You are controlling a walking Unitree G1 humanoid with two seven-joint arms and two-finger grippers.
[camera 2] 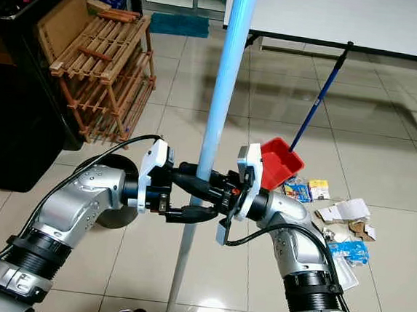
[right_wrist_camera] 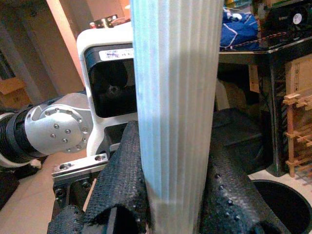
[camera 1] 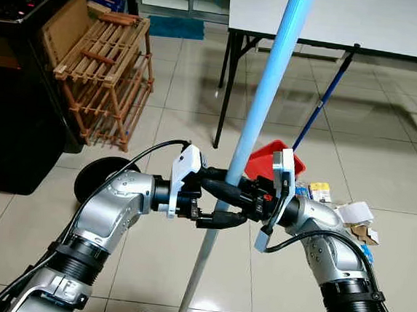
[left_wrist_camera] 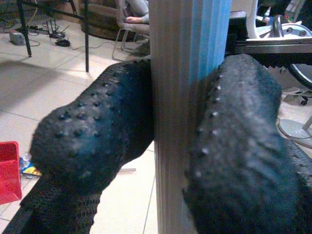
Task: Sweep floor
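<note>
Two pincers clamp one broom handle [camera 1: 260, 113]: the left pincer [camera 1: 223, 201] closes on it from the left, the right pincer [camera 1: 243, 192] from the right. Its long axis runs upright, slightly tilted. Litter [camera 2: 337, 226] lies beyond the right pincer, beside a red dustpan [camera 2: 279, 162]. No writing is legible.

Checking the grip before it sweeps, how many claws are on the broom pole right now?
2. The left claw clamps the light blue broom pole from the robot's left; the right claw clamps it from the right, at about the same height.
</note>
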